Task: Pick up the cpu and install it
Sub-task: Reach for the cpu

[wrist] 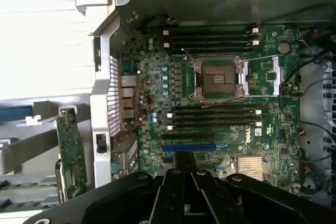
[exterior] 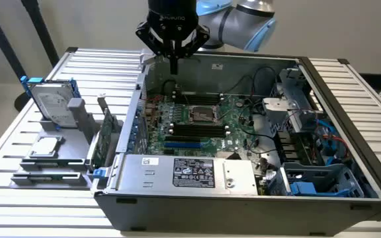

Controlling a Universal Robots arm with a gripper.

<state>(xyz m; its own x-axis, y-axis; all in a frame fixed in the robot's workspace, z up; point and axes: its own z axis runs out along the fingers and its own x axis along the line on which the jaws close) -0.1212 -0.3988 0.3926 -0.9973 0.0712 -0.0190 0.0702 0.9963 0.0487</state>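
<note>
**Pincer (wrist: 185, 162) shut and empty over the open case; cpu (exterior: 45, 147) outside on its rack**

Closest to the wrist camera we see the black pincer, its fingers pressed together with nothing between them. In the exterior view it hangs, tips down, just above the far rim of the open computer case (exterior: 243, 210), well apart from the cpu.

Below it we look straight onto the green motherboard (wrist: 152, 72). Its CPU socket (wrist: 218, 80) stands open with no chip in it, and dark memory slots run along both sides of it. A grey power supply (exterior: 190, 171) fills the near part of the case.

We find the cpu lying flat on a grey rack (exterior: 51, 164) on the white slatted counter (exterior: 38, 213), to the exterior view's left of the case. Behind it a silver hard drive (exterior: 50, 105) in a blue bracket leans upright. A green circuit card (exterior: 104, 140) stands on edge between the cpu and the case wall.
</note>
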